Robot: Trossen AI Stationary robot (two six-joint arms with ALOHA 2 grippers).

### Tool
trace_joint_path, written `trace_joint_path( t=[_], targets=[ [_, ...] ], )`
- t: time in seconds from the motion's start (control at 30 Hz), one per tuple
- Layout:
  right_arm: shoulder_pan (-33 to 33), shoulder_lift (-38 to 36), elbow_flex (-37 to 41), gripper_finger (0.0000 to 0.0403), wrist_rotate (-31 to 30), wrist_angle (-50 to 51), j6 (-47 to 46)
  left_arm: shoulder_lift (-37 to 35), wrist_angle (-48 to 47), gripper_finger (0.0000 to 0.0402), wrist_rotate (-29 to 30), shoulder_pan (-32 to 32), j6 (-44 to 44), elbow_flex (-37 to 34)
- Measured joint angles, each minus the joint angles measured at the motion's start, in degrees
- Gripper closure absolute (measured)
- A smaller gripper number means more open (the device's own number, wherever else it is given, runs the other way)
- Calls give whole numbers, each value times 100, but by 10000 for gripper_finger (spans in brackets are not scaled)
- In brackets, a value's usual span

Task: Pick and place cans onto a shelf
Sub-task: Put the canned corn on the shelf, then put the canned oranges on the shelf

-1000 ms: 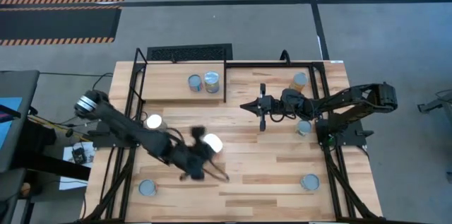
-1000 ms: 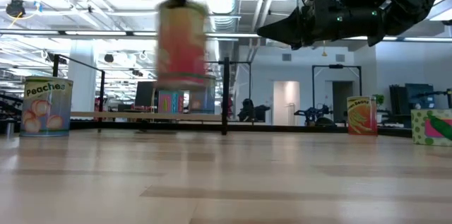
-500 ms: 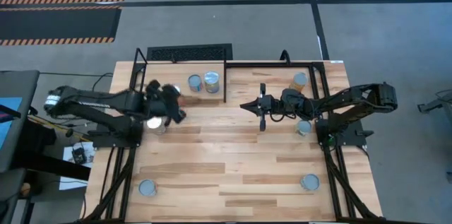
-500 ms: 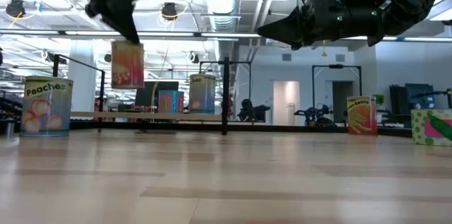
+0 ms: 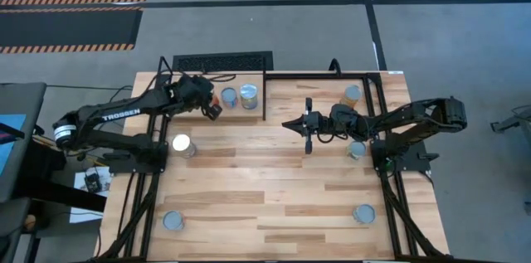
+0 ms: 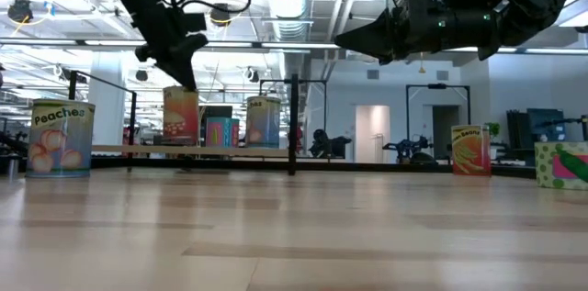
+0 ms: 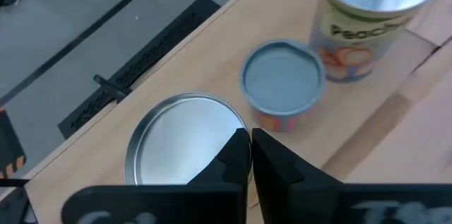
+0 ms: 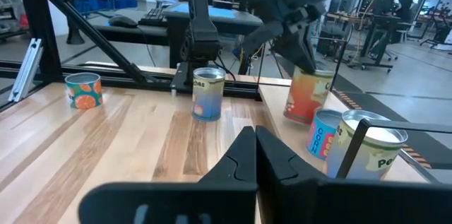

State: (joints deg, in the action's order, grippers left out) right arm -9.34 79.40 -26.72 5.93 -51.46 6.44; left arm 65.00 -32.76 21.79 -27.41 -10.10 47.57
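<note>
Two arms worked over the plank surface [image 5: 282, 188] in the high view. The left gripper [image 5: 212, 110] was above the shelf [image 5: 199, 118] at the far left corner, its jaws pinching an orange can [image 5: 215, 112] just beside a small blue can [image 5: 228, 96] and a taller can [image 5: 248, 95]. The right gripper [image 5: 292, 124] hung over the middle of the surface, jaws pressed together and holding nothing. Other cans stood apart on the surface: one with a bright lid [image 5: 182, 144] near the left edge, two [image 5: 172, 221] [image 5: 363, 213] near the front edge, one [image 5: 351, 95] at the far right and one [image 5: 357, 150] under the right arm.

Low view: the orange can [image 6: 181, 117] was over the shelf board [image 6: 193, 150], left gripper [image 6: 184, 75] gripping its top.

Left wrist view: the held can's lid [image 7: 183, 139] showed beside the blue can [image 7: 282, 83] and a peach-labelled can [image 7: 371, 19].

Right wrist view: the closed jaws pointed toward the shelf cans.
</note>
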Motion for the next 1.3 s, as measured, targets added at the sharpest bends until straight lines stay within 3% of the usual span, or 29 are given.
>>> trace_joint_path(
  t=[0.7, 1.3],
  targets=[
    [0, 0, 0, 394, 2, 5, -27, 178, 79, 401, 18, -260, 64, 0],
    [0, 0, 0, 394, 2, 7, -42, 152, 32, 369, -75, -283, 228, 36]
  ],
)
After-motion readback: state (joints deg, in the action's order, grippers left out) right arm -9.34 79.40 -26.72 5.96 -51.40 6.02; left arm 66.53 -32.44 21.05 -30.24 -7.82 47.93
